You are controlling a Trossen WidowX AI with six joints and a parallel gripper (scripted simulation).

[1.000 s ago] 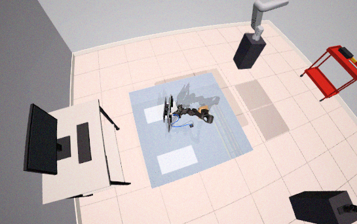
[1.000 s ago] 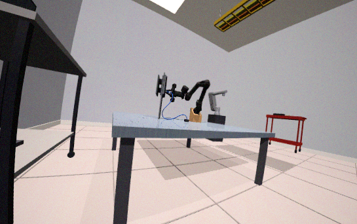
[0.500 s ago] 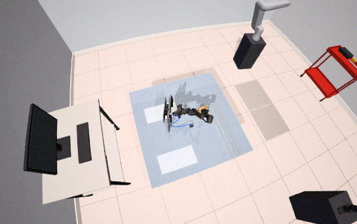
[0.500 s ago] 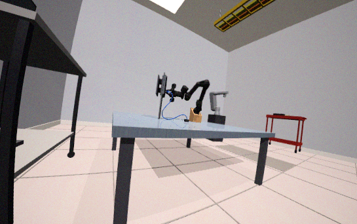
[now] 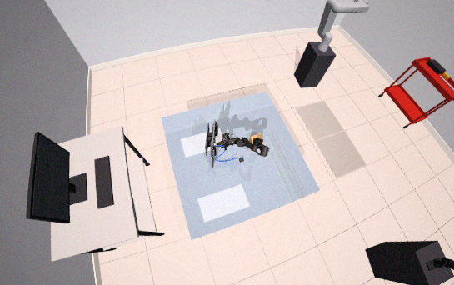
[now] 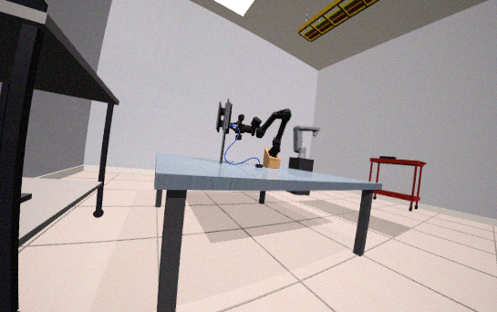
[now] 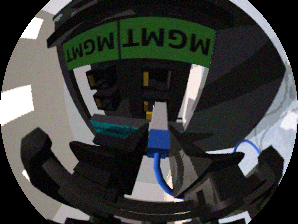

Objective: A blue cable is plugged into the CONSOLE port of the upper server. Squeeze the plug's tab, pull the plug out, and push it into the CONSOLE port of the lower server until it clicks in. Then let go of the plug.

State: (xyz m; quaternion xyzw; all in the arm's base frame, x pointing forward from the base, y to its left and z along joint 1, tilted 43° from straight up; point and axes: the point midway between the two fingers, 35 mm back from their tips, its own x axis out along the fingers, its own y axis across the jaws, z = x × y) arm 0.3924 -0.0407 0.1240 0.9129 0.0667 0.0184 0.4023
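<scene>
Here, gripper (image 5: 219, 143) (image 6: 234, 128) (image 7: 157, 127), fingers closed on blue plug (image 7: 159, 141), its pale nose before a port at the upright panel (image 5: 213, 146) (image 6: 228, 119); blue cable (image 5: 226, 161) (image 6: 226, 152) (image 7: 158, 172), trailing down to the table (image 5: 223, 179) (image 6: 263, 179); arm (image 5: 246, 142) (image 6: 272, 119), reaching left from its orange block (image 5: 256, 137) (image 6: 272, 161); red cart (image 5: 406, 104) (image 6: 397, 161), far right
</scene>
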